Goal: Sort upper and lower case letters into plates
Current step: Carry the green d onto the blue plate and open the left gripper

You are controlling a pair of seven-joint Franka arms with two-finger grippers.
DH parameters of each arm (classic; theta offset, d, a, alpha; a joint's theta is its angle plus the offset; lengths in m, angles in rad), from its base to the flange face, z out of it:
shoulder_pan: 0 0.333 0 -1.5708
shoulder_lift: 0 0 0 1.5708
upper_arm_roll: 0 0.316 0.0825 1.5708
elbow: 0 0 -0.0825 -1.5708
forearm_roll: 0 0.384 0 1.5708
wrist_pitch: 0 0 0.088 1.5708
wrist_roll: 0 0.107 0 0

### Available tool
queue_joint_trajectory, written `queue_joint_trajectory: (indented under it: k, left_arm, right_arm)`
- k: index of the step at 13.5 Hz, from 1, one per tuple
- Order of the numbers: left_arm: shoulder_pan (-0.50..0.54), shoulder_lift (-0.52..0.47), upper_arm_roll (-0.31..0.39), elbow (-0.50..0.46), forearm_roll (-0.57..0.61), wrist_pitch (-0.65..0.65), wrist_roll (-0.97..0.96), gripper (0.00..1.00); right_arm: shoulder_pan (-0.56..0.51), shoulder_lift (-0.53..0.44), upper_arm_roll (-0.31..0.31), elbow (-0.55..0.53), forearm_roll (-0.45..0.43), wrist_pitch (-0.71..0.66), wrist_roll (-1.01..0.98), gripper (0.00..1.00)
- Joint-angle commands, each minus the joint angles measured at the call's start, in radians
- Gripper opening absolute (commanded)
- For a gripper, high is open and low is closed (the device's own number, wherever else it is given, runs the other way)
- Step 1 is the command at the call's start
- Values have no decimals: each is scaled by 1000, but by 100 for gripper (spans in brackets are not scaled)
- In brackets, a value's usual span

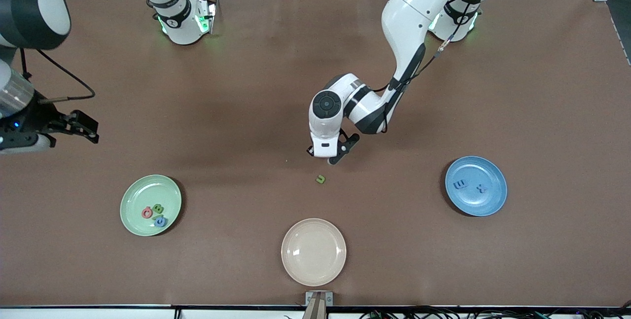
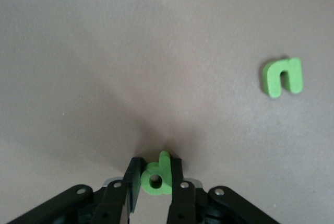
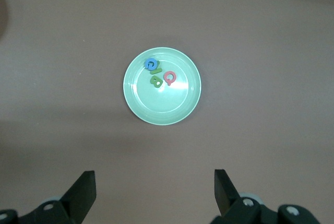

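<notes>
Looking down, I see the mint plate (image 1: pixel 133 210) holding four letters and the blue plate (image 1: pixel 488 200) holding two. My left pincer (image 1: pixel 326 157) is clamped on a green letter (image 2: pixel 156 177) above the surface (image 1: pixel 246 87), near another green letter (image 1: pixel 321 179). My right pincer (image 3: pixel 155 192) moves wide open high above the table near the mint plate.

4 letters (image 1: pixel 154 214) on mint plate (image 1: pixel 133 195), 2 blue letters (image 1: pixel 471 187) on blue plate (image 1: pixel 493 171).

You can read no printed text, yet the green letter (image 2: pixel 156 178) clamped between the left gripper's (image 2: pixel 155 182) jaws is shaped like a "d".
</notes>
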Motion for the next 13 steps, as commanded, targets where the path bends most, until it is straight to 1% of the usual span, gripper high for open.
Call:
queue_joint_trajectory:
  k: [1,3,4,6,8,9,12,13]
  left_arm:
    - [3,-58,75,6,49,3,-2,0]
    - [18,-111,136,14,130,-23,25,0]
    - [49,-121,147,17,149,-57,127,0]
    - [104,-134,152,21,148,-97,368,0]
    - [219,-138,152,17,151,-132,590,0]
    - [276,-138,152,17,151,-140,693,0]
    - [412,-134,150,15,152,-141,980,0]
    - [443,-132,150,17,151,-141,1058,0]
  right_arm:
    - [12,-89,-12,-51,18,-35,35,100]
    - [11,-106,-13,-43,50,-70,32,100]
    - [11,-109,-13,-31,50,-84,34,100]
    - [14,-103,-13,32,50,-139,34,100]
    - [12,-100,-12,85,50,-182,34,100]
    - [12,-100,-13,93,50,-199,35,100]
    - [14,-102,-13,80,52,-199,34,100]
    - [14,-108,-13,76,52,-202,34,100]
